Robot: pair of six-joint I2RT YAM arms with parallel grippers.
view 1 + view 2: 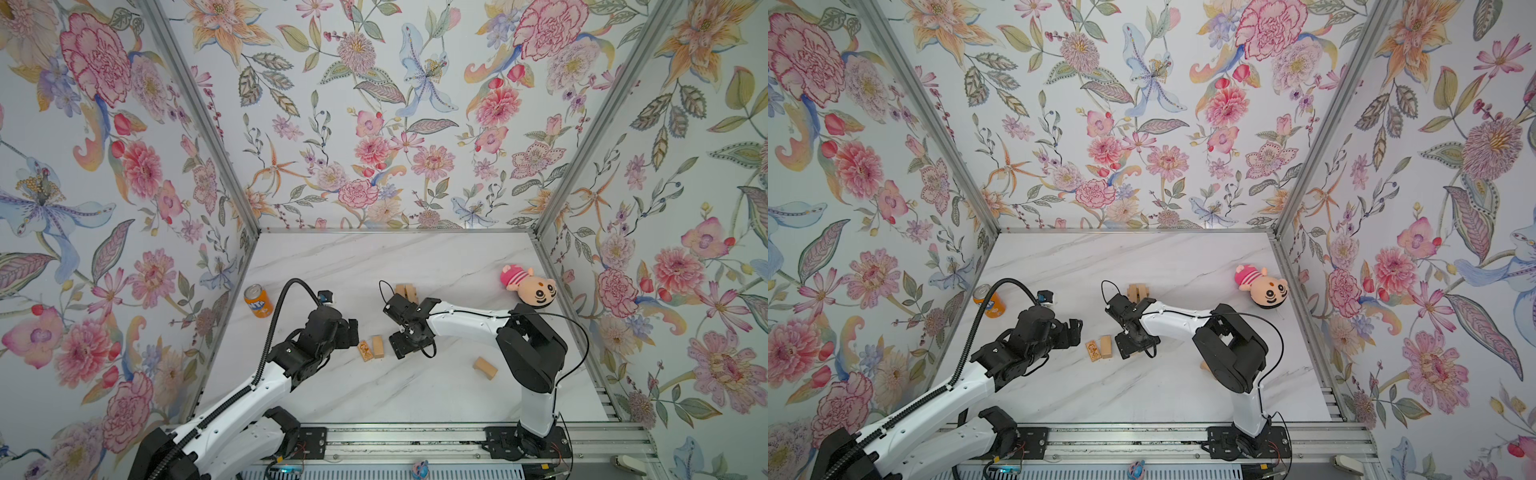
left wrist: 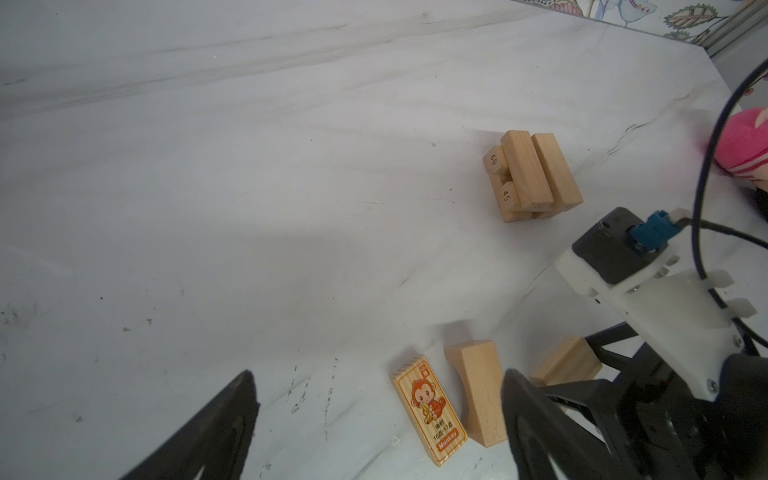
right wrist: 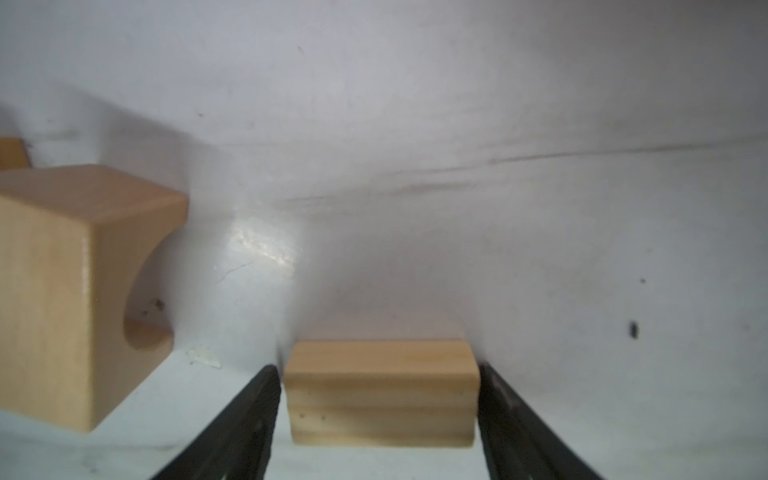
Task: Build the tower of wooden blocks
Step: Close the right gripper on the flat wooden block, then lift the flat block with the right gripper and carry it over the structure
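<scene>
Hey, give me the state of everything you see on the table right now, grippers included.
tower: standing, crossed layers, nothing touching it
monkey-print block: lying flat, print up
curved block: loose beside the monkey-print block
plain block: loose between the right gripper's fingers
lone block: lying loose, apart from the others
soda can: upright
plush doll: lying down
left gripper: open, empty
right gripper: part open around the plain block

the left arm (image 1: 232, 399) and right arm (image 1: 461, 318) are glossy white shells with bulky black joint housings (image 1: 532, 349). a ribbed black conduit (image 1: 269, 336) runs along the left one; a thin black wire (image 2: 702, 183) loops off the right. the right gripper (image 3: 378, 370) has black tapering fingers (image 3: 237, 419), and a blue plug (image 2: 654, 226) sits in its black wrist camera (image 2: 611, 241) on a white bracket (image 2: 665, 307).
</scene>
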